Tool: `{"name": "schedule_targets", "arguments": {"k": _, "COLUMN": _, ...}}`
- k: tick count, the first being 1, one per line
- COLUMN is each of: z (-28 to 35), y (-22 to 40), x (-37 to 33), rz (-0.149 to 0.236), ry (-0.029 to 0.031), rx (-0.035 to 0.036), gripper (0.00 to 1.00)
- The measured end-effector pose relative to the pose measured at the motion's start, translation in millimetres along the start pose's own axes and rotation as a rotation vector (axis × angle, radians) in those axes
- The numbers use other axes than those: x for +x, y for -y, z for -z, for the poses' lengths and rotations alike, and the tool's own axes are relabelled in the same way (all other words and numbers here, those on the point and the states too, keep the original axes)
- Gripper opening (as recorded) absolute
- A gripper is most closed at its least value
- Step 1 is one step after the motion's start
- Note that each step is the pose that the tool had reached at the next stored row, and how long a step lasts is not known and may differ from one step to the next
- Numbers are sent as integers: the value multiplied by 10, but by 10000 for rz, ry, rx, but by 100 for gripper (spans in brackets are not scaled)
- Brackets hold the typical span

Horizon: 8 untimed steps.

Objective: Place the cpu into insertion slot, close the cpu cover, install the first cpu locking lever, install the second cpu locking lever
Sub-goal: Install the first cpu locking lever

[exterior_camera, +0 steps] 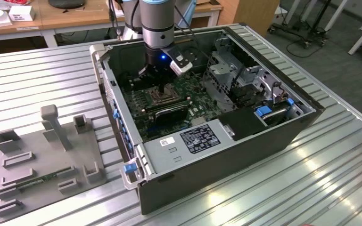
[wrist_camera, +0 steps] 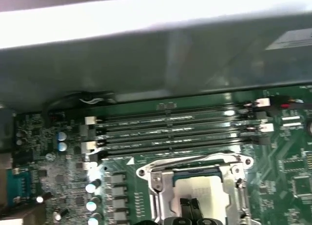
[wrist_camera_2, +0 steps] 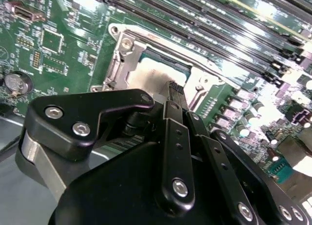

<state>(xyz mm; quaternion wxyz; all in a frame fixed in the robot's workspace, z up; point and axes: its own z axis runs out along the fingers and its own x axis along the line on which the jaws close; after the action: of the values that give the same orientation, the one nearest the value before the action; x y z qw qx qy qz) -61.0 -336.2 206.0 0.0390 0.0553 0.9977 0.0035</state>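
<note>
**Gripper Poised Over the Seated CPU**

Exterior view first: near the frame's upper centre the arm reaches straight down into the open computer case point(exterior_camera: 294, 123), which lies on its side on the slatted metal table point(exterior_camera: 36, 84) so that the green motherboard point(exterior_camera: 197, 101) faces up and a vertical approach is possible. The gripper point(exterior_camera: 162, 92) hangs directly over the insertion slot point(exterior_camera: 163, 98), its fingertips drawn into a narrow point just above or touching the socket; contact cannot be told from here. At lower left of this frame a grey fixture tray point(exterior_camera: 43, 174) sits well apart from the case.

In the second wrist view the black fingers point(wrist_camera_2: 176, 95) stand close together, nearly closed, with nothing visibly pinched between them. Their tips sit at the edge of the pale cpu point(wrist_camera_2: 151, 78), which lies flat inside the silvery socket rim at the frame's centre. I judge the chip is already seated, and the narrowed fingers suit pressing or nudging, not carrying.

In the first wrist view, at lower centre, the same chip point(wrist_camera: 202, 191) shows inside the slot, with a silvery frame around it point(wrist_camera: 161, 178). Whether that frame is the cpu cover lying closed or only the socket's own rim I cannot tell. The long black memory slots point(wrist_camera: 170, 132) run just beside the socket, across mid frame.
</note>
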Motion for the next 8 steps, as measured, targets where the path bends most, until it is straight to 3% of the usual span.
{"name": "schedule_targets", "arguments": {"k": 8, "z": -5, "y": -7, "x": -64, "rz": 3, "ry": -23, "rx": 3, "gripper": 10}}
